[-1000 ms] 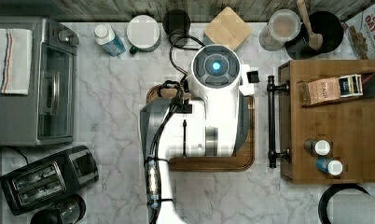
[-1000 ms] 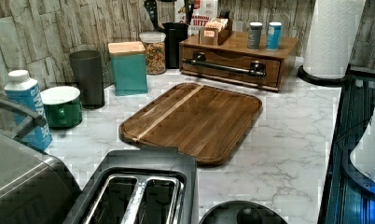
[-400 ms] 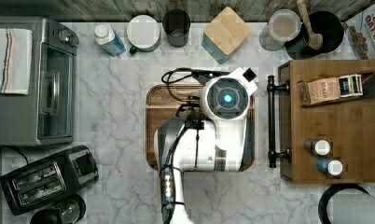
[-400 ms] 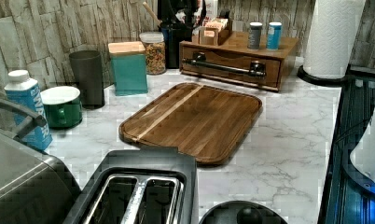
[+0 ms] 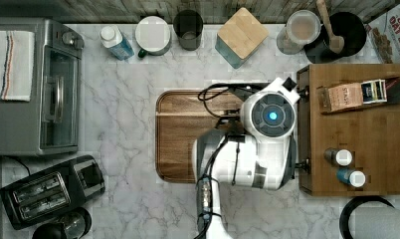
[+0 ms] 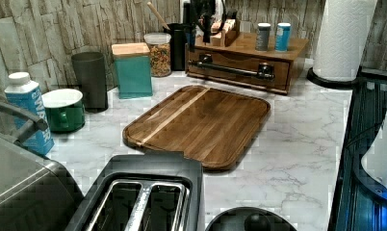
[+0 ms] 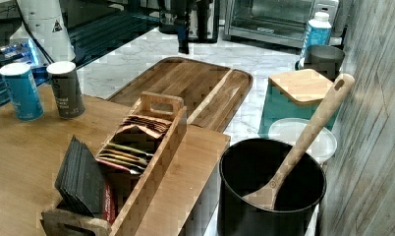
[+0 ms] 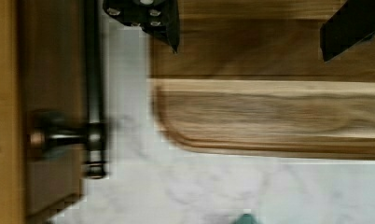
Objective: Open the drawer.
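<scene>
Above the cutting board [image 8: 269, 112], near the black bar handle [image 8: 93, 70]: gripper [image 8: 251, 28] with fingers spread apart, clamped on nothing. Right of centre in the left view, against the counter's back: drawer [image 6: 239, 72], shut.

open gripper [image 8: 251, 32], cutting board [image 8: 269, 112], blurred, likely drawer handle [image 8: 93, 84]

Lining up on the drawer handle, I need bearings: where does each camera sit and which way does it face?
Top view: overhead, straight down; the arm covers part of the cutting board.
Left view: low by the toaster, facing the drawer; tool near it.
Right view: over the cabinet top, facing the toaster oven; tool beyond.
Wrist view: down on the handle; open tool fingers.
Left and right views face each other across the cutting board.
</scene>
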`<state>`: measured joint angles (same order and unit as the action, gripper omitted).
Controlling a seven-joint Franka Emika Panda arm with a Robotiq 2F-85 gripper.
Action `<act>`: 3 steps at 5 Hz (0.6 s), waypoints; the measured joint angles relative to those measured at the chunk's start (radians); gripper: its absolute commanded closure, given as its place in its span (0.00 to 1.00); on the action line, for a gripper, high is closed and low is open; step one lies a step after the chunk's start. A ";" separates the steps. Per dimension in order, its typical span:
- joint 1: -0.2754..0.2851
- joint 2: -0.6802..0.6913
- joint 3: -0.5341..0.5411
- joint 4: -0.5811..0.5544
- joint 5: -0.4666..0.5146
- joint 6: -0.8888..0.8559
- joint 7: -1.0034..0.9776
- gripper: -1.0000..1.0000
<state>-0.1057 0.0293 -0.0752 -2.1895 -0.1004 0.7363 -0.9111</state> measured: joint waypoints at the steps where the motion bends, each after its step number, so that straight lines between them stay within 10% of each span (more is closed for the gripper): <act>1: -0.049 0.009 -0.025 -0.010 -0.011 0.059 0.000 0.00; 3: -0.097 0.028 -0.065 -0.025 -0.009 0.157 -0.002 0.00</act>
<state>-0.2030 0.0572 -0.1400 -2.2148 -0.1097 0.8936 -0.9136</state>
